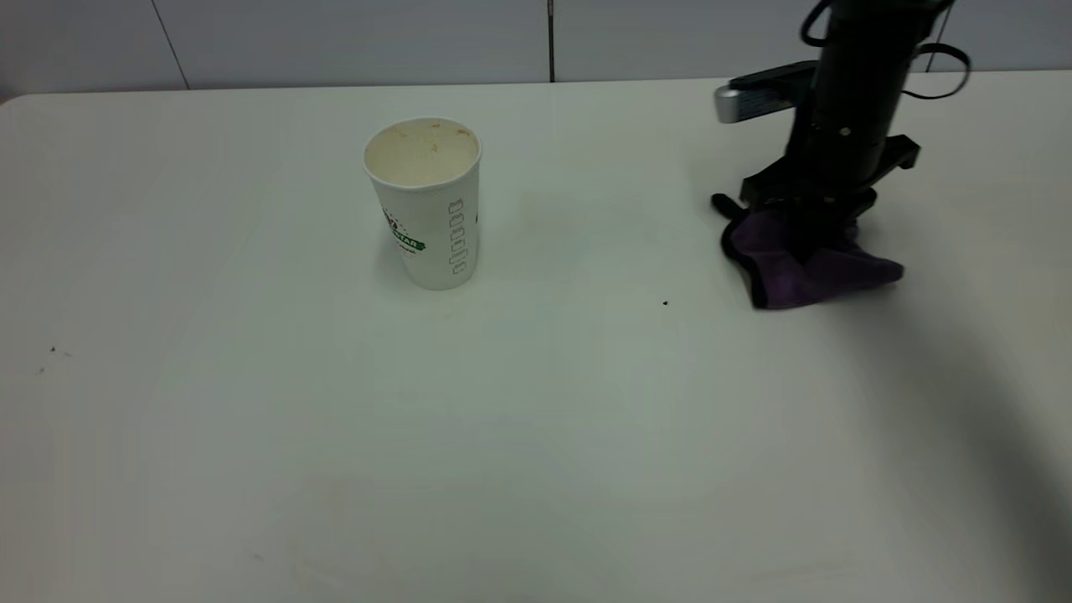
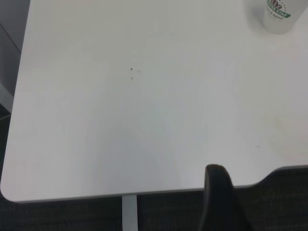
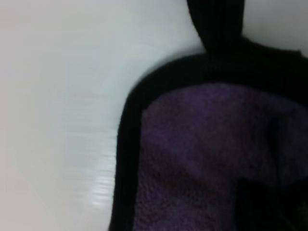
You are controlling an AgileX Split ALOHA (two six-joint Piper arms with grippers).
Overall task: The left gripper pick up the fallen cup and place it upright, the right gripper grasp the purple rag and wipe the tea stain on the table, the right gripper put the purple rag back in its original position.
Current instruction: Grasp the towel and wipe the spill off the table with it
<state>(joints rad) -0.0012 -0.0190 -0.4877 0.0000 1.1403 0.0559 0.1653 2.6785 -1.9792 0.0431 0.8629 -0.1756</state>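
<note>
Cup upright mid-worktop. Right tool at 2 o'clock pinching rag; 6 o'clock side open. Left tool state: cannot tell.

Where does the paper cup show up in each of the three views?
Exterior: the cup stands upright, left of centre on the table.
Left wrist: only its lower part shows, at the upper right corner.
Right wrist: not in view; the purple rag covers about half of it.
Shared landmark: the white table.
</note>
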